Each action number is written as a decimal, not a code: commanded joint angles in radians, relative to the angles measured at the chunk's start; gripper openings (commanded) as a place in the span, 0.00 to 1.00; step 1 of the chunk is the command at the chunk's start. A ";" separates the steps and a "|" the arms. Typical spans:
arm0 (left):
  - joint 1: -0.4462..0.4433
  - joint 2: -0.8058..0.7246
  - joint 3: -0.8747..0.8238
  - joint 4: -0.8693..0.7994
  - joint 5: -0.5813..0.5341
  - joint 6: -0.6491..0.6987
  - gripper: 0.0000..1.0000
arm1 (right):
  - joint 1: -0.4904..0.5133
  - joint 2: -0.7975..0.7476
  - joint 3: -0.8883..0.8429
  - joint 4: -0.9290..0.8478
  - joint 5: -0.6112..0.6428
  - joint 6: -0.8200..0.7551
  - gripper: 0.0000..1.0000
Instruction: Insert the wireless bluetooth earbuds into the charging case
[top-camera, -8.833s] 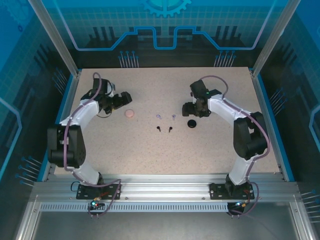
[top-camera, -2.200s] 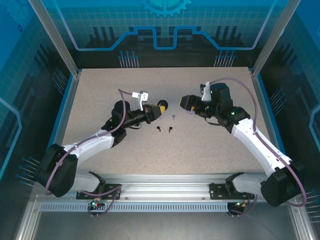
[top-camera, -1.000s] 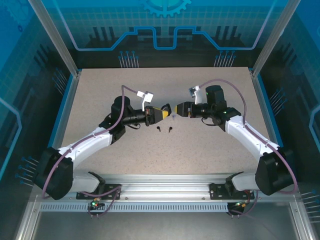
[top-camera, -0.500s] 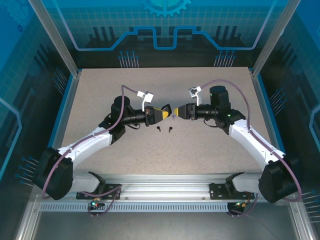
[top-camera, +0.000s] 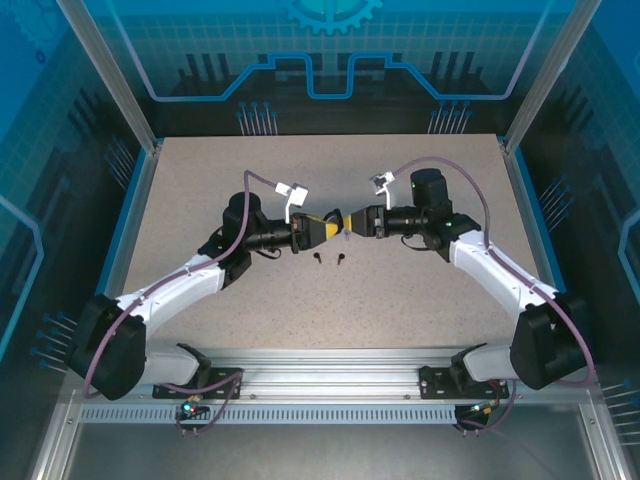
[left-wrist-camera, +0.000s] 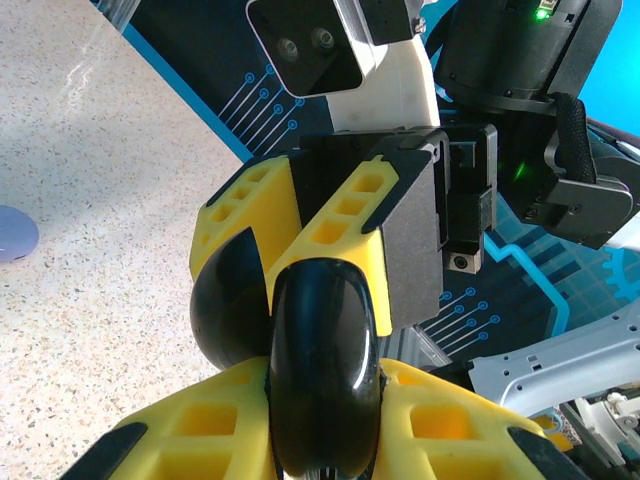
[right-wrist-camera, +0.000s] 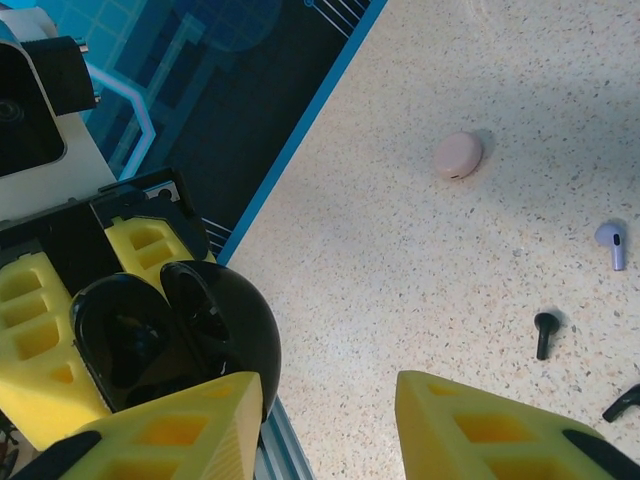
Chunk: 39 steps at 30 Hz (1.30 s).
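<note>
My left gripper (top-camera: 333, 226) is shut on an open black charging case (left-wrist-camera: 320, 370), held above the table's middle. The case's two halves (right-wrist-camera: 170, 335) gape toward my right gripper (top-camera: 354, 222). That gripper (right-wrist-camera: 325, 405) is open: one yellow finger (right-wrist-camera: 190, 425) lies against the case's rounded shell and the other (right-wrist-camera: 480, 435) stands apart over bare table. Two black earbuds (top-camera: 317, 259) (top-camera: 341, 261) lie just in front of the grippers. In the right wrist view a lavender earbud (right-wrist-camera: 612, 241) and a black one (right-wrist-camera: 543, 331) lie on the table.
A closed pale pink round case (right-wrist-camera: 458, 155) rests on the speckled table (top-camera: 330, 310) beyond the earbuds. A lavender object (left-wrist-camera: 14, 232) lies at the left edge of the left wrist view. Blue-edged walls ring the table (top-camera: 528, 215).
My right gripper has moved left until it meets the case in my left gripper, and its jaws have narrowed. The left arm has moved up and to the right, and now holds the case.
</note>
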 joint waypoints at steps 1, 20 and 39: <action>-0.013 -0.020 0.044 0.024 0.028 -0.002 0.00 | 0.019 0.018 0.037 0.024 -0.010 -0.010 0.39; -0.016 -0.018 0.048 0.011 0.014 0.013 0.00 | 0.042 0.005 0.027 0.002 -0.038 -0.039 0.38; -0.016 -0.024 0.057 0.012 0.019 0.004 0.00 | 0.046 0.023 0.032 -0.008 -0.021 -0.041 0.23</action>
